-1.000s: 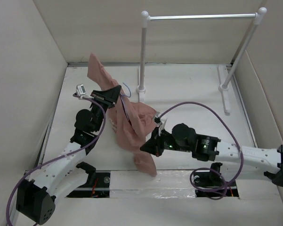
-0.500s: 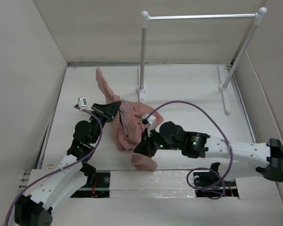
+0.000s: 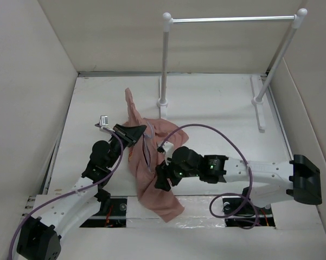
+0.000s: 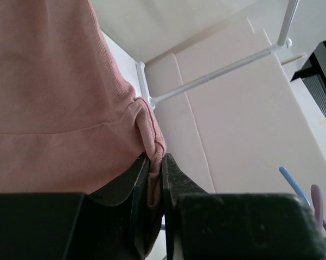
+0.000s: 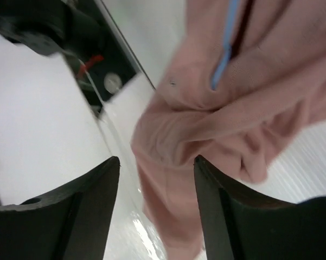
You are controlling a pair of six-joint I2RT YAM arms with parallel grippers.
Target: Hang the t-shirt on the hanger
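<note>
While pinching a ribbed edge of the t-shirt (image 3: 161, 201) in left claw (image 4: 154, 162), hold that grip high and steady.

Shirt location: bunched mid-worktop (image 3: 217, 103) between both arms, one end lifted toward the rack (image 3: 233, 19), other end trailing to the near edge. Hanger (image 5: 223, 51): pale-blue wire running inside the folds, so seemingly partly threaded. Blue curved tip at the right of the left wrist view, likely its hook. Which opening of the shirt: cannot tell.

Right claw (image 5: 157, 160): fingers apart, nothing between them, hovering just above the lower bunch of cloth.

Judging step in hand as taking a bite on hem or sleeve to pull cloth down over the wire shoulder. To do it well:
- aim for a single-layer edge, not the whole wad
- avoid clamping wire along with cloth
- pull away from left claw, gently, to spread fabric rather than drag the hanger out

Pose: left arm folded, elbow near base, wrist tipped up and inward. Right arm stretched low across the front, reaching left past centre, wrist angled down at the cloth.
</note>
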